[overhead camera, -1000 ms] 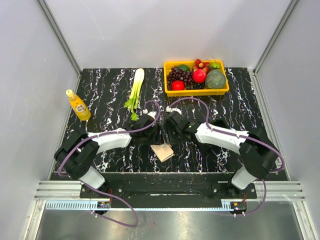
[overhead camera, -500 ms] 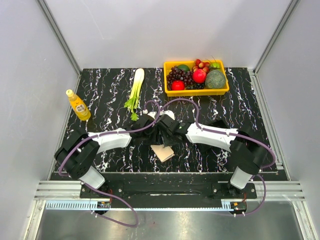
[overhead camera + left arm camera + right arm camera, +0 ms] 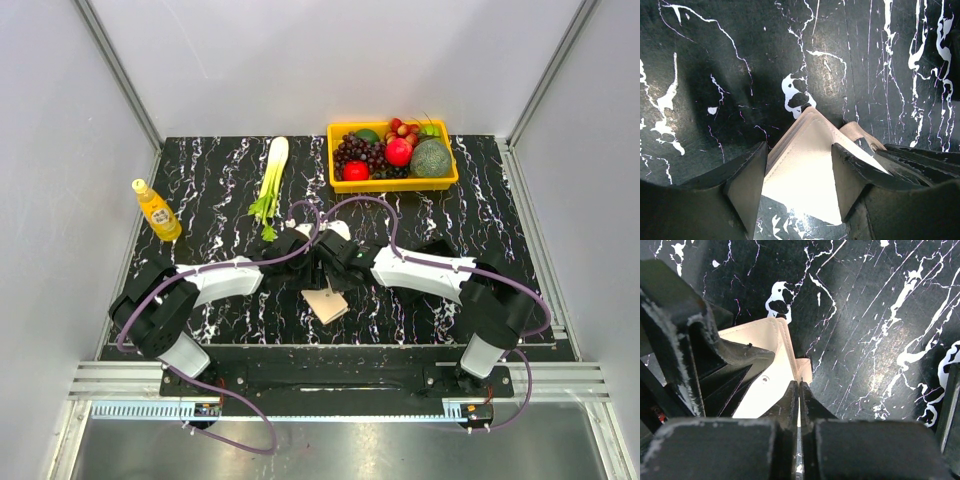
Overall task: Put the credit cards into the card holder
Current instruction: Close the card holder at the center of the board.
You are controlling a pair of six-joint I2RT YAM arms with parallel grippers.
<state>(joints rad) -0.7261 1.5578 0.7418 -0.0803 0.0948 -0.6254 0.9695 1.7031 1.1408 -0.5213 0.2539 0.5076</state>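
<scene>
The beige card holder point(image 3: 325, 305) lies folded on the black marble table point(image 3: 220, 170), near the front edge between the two arms. My left gripper point(image 3: 311, 272) stands open over it, a finger over each side of its far corner point(image 3: 805, 165). The left wrist view puts that gripper point(image 3: 799, 146) midway over the corner. My right gripper point(image 3: 800, 383) is shut, its tips meeting at the small clasp tab point(image 3: 804, 367) on the card holder's point(image 3: 762, 340) edge. A pale sliver shows between the jaws. I cannot tell whether the tab is pinched. The credit cards are out of view.
A yellow basket point(image 3: 392, 185) of fruit stands at the back right. A green-and-white leek point(image 3: 270, 178) lies at the back centre. A yellow bottle point(image 3: 157, 212) stands at the left. Both arms crowd together over the card holder.
The right arm swung left to the card holder and its jaws closed at the clasp tab. The left gripper narrowed slightly and stayed in place. The card holder has not moved.
</scene>
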